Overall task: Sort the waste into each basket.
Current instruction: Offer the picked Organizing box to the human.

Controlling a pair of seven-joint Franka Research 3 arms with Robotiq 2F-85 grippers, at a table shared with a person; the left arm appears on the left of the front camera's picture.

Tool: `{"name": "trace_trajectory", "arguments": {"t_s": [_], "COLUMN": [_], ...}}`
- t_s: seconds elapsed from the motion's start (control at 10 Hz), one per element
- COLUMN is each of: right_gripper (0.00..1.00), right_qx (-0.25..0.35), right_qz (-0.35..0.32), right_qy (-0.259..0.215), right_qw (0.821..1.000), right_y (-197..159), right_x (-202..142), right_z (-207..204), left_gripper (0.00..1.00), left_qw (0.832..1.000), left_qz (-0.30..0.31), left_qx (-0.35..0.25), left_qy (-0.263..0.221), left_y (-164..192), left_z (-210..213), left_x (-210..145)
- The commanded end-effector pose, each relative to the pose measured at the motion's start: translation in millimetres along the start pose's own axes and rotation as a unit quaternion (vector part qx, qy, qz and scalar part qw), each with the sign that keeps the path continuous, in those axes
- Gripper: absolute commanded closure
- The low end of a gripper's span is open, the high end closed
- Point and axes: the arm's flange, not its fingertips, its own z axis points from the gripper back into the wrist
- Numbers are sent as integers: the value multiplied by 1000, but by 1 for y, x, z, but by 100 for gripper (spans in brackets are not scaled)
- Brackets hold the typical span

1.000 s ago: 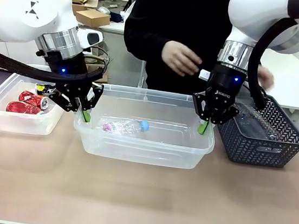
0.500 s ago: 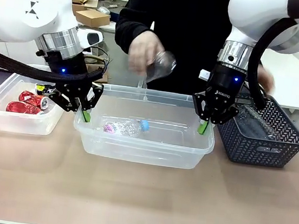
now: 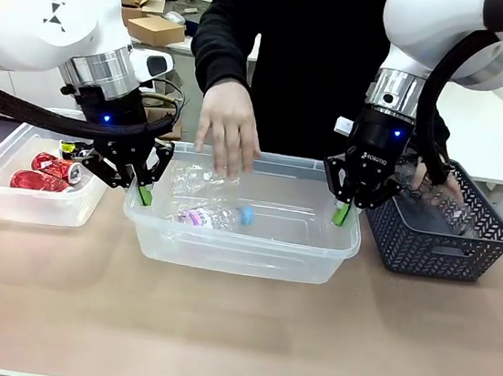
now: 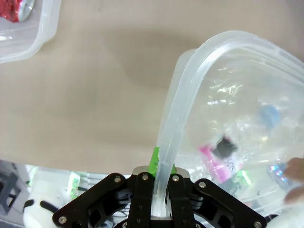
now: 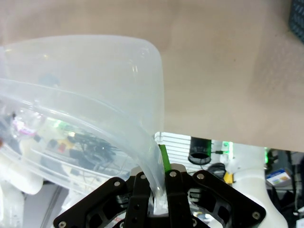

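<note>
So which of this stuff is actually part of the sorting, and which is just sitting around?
Part of the job:
- red cans in the small clear tub
- pink-label bottle in the wide clear tub, its rim clamped by the left gripper and right gripper
- dark lattice basket
- person's hand dropping a clear bottle

Just lying about:
- cardboard boxes behind

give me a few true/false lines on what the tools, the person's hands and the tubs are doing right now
1. Both tools, left tool and right tool, clamp the wide clear tub's rim. True.
2. The red cans lie in the dark lattice basket. False: they lie in the small clear tub on the left.
3. A person's hand is over the wide tub. True.
4. The wide tub is empty. False: a pink-labelled bottle lies inside.
</note>
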Motion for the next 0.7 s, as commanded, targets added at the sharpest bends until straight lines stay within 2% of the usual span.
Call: {"name": "trace_trajectory", "arguments": {"t_s": [0.0,0.6], "right_gripper": [96,96], "right_qx": [3,3], "right_qz": [5,5], "right_qy": [-3,-3], "right_qw": [1000,1000], "right_y": [2,2], "right_x": [-3,-3], "right_z": [4,4], "left_gripper": [96,96], "left_qw": [1000,1000], "left_qz": [8,8], "left_qx": [-6,-6], "left_qy": [-5,-5], "left_y": [2,2], "left_z": [4,4], "left_x": [3,3]}}
